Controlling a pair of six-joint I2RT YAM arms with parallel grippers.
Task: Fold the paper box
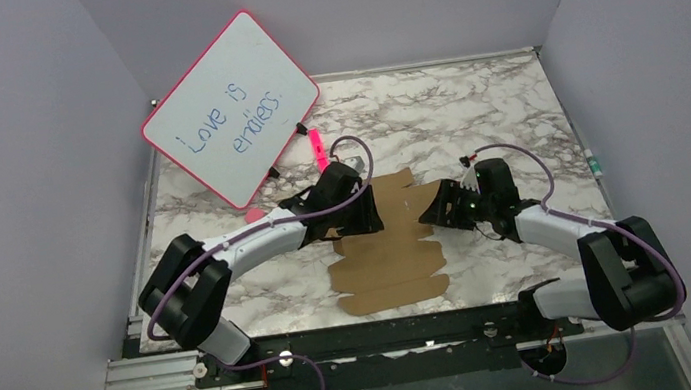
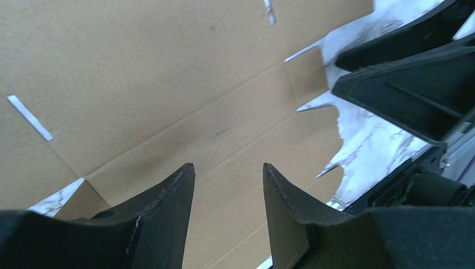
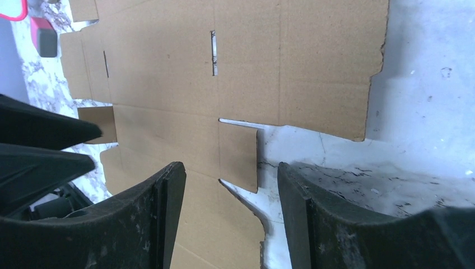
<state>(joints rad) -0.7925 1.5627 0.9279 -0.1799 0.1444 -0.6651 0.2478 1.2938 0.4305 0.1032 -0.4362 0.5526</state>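
The paper box (image 1: pixel 392 270) is a flat brown die-cut cardboard sheet with flaps and slots, lying unfolded on the marble table between the two arms. My left gripper (image 1: pixel 365 221) hovers low over its left side. In the left wrist view that gripper (image 2: pixel 227 168) is open, with only cardboard (image 2: pixel 168 84) showing between the fingers. My right gripper (image 1: pixel 435 213) is at the sheet's right edge. In the right wrist view it (image 3: pixel 229 168) is open and straddles a small side flap (image 3: pixel 238 151): one finger is over cardboard, the other over bare marble. Neither gripper holds anything.
A pink-framed whiteboard (image 1: pixel 229 109) with handwriting leans at the back left, with a pink marker (image 1: pixel 317 146) beside it and a small pink block (image 1: pixel 253 212) near its lower corner. Grey walls enclose the marble table (image 1: pixel 511 103). The two grippers are close together.
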